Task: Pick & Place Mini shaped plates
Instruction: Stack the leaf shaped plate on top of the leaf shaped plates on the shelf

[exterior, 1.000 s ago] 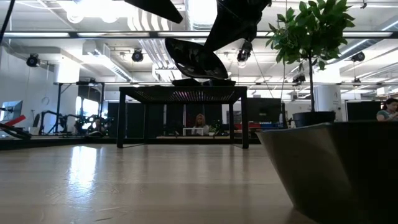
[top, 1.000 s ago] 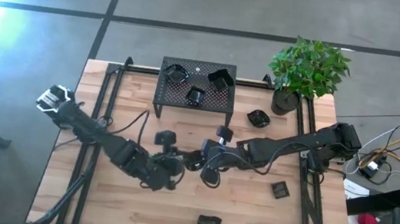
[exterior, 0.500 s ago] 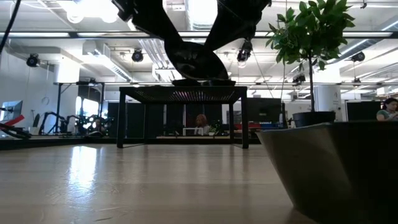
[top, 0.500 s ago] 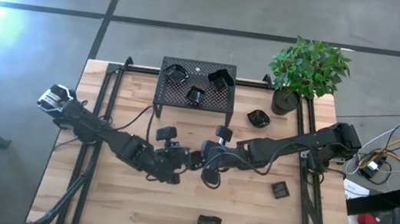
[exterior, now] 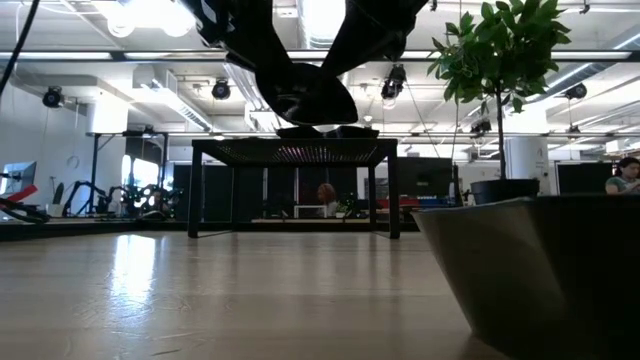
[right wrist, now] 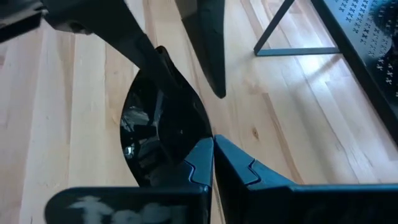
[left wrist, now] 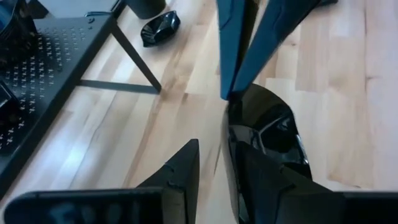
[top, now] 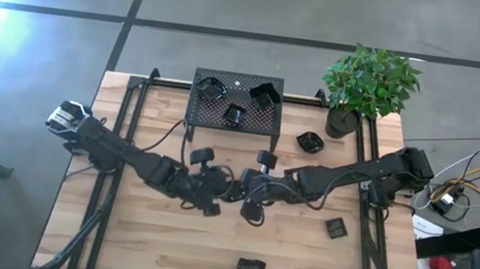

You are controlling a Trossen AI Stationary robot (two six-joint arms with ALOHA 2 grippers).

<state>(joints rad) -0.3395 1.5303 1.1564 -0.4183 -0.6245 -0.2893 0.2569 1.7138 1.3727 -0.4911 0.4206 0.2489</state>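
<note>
Mini shaped plate between both grippers — no legible writing anywhere.

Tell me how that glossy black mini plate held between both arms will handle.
The glossy black mini plate looks rigid and probably slippery, given its reflections. The right end effector pinches only its thin rim, so it may pivot. Likely light for its size.

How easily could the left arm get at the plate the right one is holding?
Probably yes: the open left gripper is at the plate, fingers seemingly straddling its rim, opposite the right gripper.
</note>
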